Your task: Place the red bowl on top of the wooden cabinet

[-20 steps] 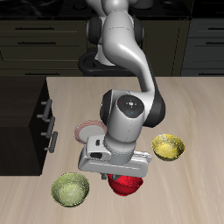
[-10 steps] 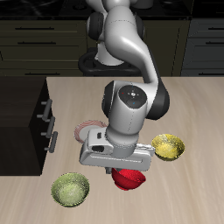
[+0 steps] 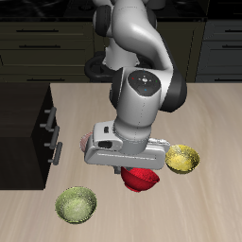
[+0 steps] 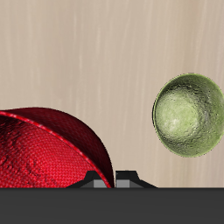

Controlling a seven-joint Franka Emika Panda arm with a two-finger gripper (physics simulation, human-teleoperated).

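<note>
Red bowl (image 3: 142,179): hangs just under the gripper (image 3: 132,170), off the table (image 3: 203,123), its rim by the fingers
Jaws: pinching the red bowl's rim
Neighbours: yellow bowl (image 3: 182,159) just beside; yellow-green bowl (image 3: 77,204) nearer the front edge
Wooden cabinet (image 3: 24,128): well apart, on the table
</note>
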